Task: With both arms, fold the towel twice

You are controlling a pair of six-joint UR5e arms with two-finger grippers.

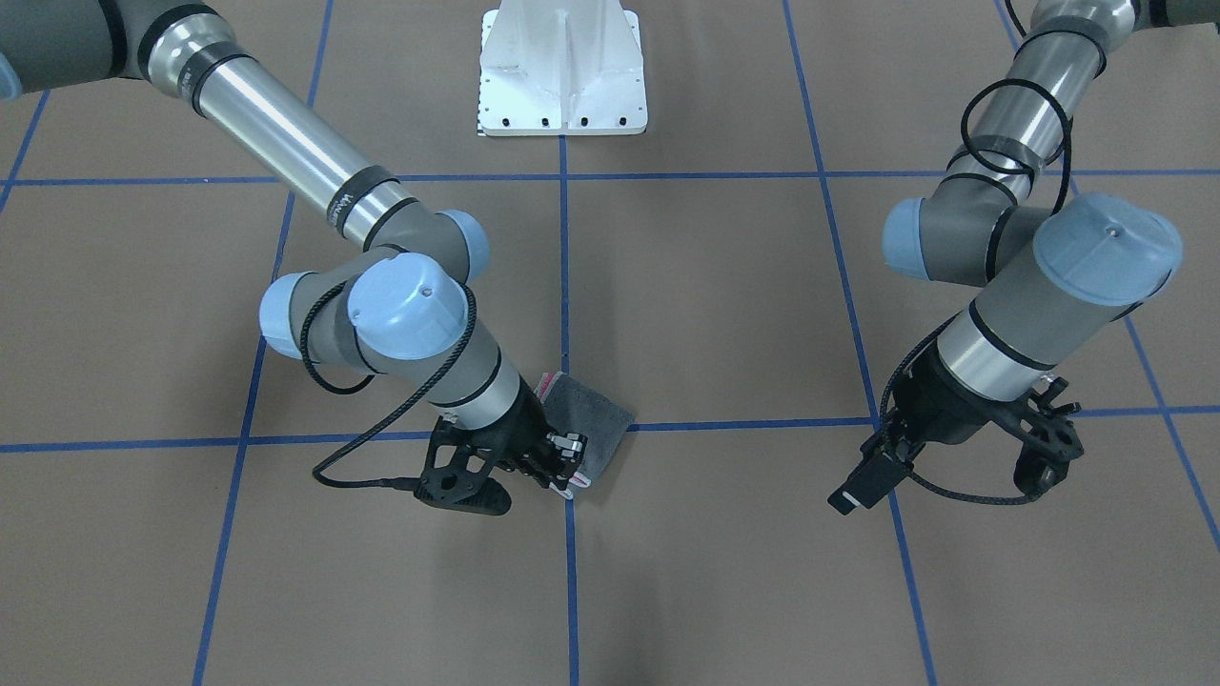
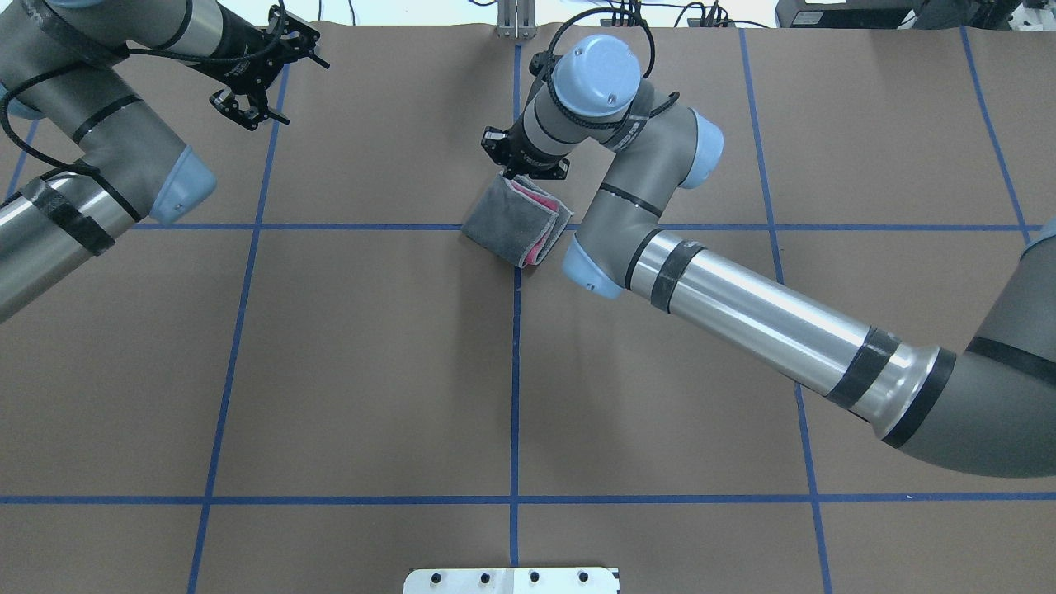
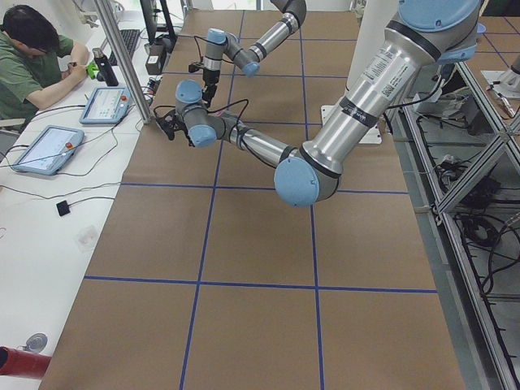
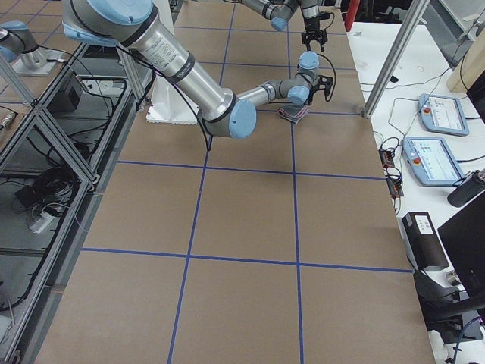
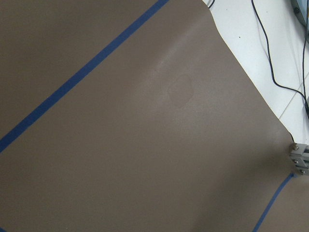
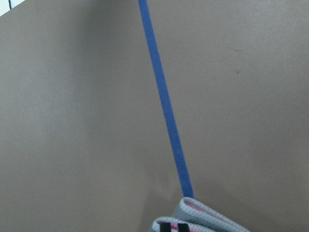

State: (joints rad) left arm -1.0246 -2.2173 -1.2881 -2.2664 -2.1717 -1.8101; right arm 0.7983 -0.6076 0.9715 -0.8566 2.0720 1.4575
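Right arm (image 2: pixel 742 305) is reaching in over the towel (image 2: pixel 510 221). The cloth is a small folded packet, dark grey on the outside, with pink layers and the pale stitched border peeking out along its open edge. It lies skewed on the brown counter (image 2: pixel 371 371), straight out from the white base (image 2: pixel 511 582) along the middle blue tape line (image 2: pixel 515 371). It is well away from that base, right where a cross line meets the middle one. The right pincer (image 1: pixel 556 469) is a little above the towel's edge farthest from the base. In the right wrist view two black fingertips (image 6: pixel 165 226) sit close together with the pale border beneath them; the pincer has let go of that edge and is opening. Over on the other side, the left pincer (image 2: pixel 268 82) hangs farther out from the base than the towel and well off to the robot's left. Its jaws are spread wide and it has hold of nothing. Its own camera shows only brown paper, tape and the counter's edge. Across the counter from the base, a person (image 3: pixel 32 65) sits at a white table with a tablet (image 3: pixel 45 150) lying close by.
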